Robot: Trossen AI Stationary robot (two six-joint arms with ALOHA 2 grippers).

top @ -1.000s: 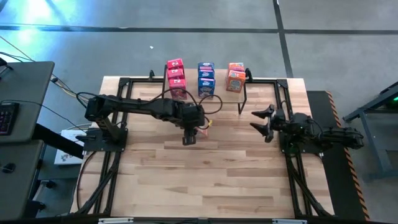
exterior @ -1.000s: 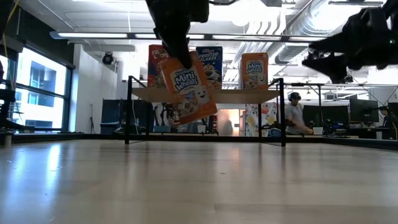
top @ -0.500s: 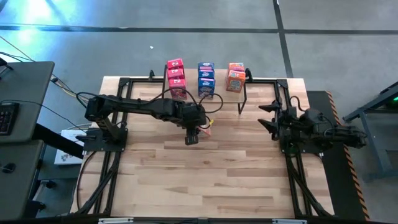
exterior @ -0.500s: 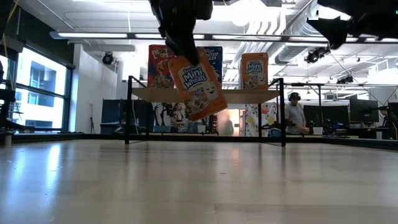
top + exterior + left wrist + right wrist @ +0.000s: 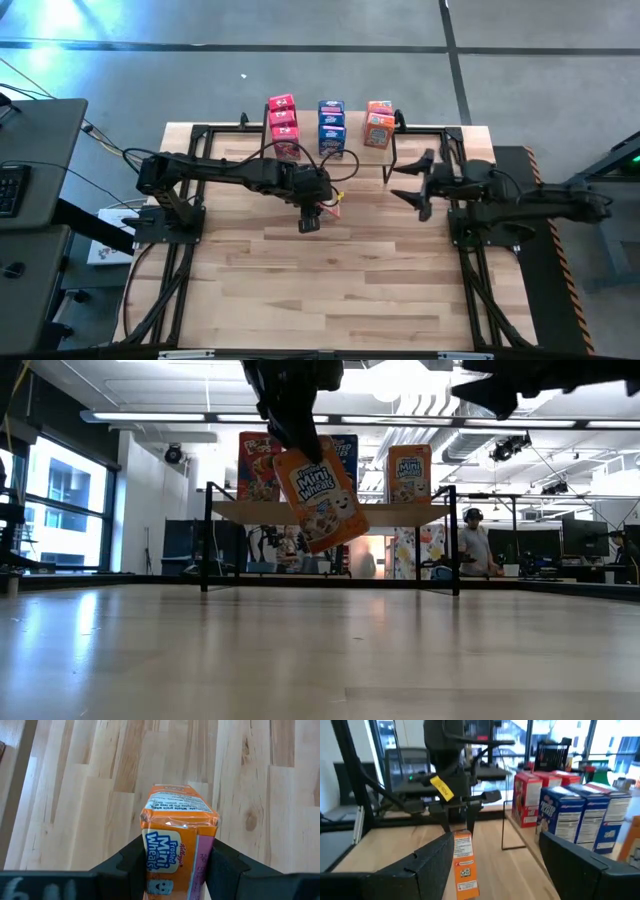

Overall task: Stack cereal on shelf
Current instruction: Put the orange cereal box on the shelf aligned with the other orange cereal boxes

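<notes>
The left tool point(image 5: 309, 215) was clamped on an orange cereal box point(image 5: 320, 493), holding it clear of the bench point(image 5: 330, 285) by its upper end. The box hung tilted, its lower end swung to the right (the front read "Mini Wheats"). From the left wrist, both dark fingers point(image 5: 227, 865) pressed the box's sides. On the shelf stood three red boxes point(image 5: 283, 125), three blue boxes point(image 5: 331, 126) and two orange boxes point(image 5: 378, 123), in rows side by side. The held box seemed to hang in front of the shelf, roughly level with its board, though how far in front was hard to judge. The right tool point(image 5: 412, 178) hovered near the shelf's right end, its fingers spread wide and holding nothing.
</notes>
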